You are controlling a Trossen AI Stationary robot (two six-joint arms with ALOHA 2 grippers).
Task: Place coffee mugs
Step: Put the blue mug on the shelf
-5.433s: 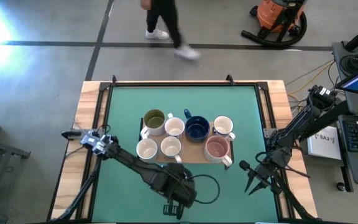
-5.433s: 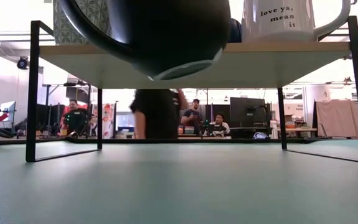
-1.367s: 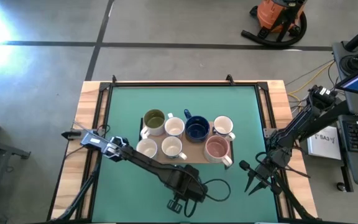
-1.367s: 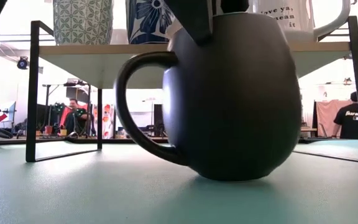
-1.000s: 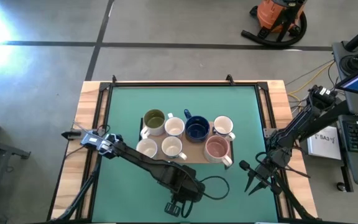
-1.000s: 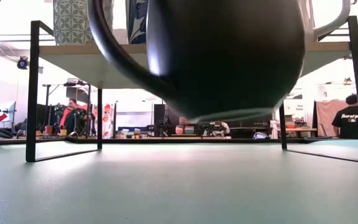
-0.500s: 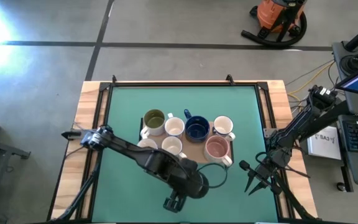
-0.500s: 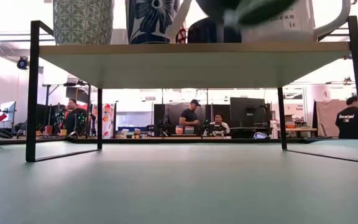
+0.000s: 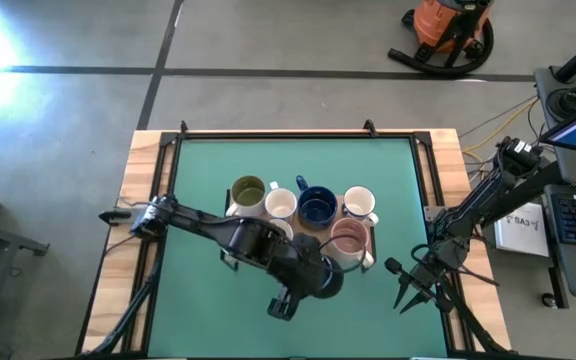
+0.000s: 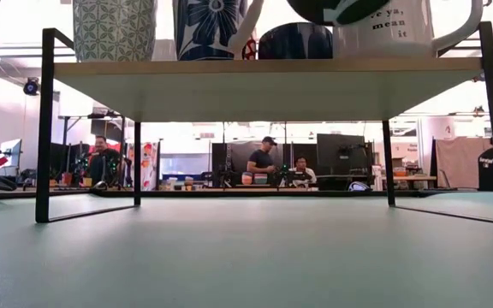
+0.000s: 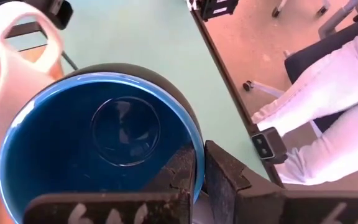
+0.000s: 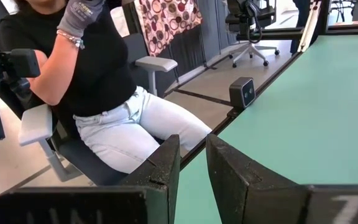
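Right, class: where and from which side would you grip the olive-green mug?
Probably the rim, from above: the olive-green mug stands upright and open, a white mug close beside it, so put one jaw inside, one outside, on its free back edge.

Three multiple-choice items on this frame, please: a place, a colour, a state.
1. Where is the right end effector? A) over the pink mug B) inside a mug C) by the table's right edge
2. Inside colour of the mug held by the left end effector? A) blue B) olive C) pink
3. That mug is: A) standing on the table B) lifted C) lying sideways
Answers: 1 C, per the high view; 2 A, per the left wrist view; 3 B, the low view shows its base above the rack shelf.
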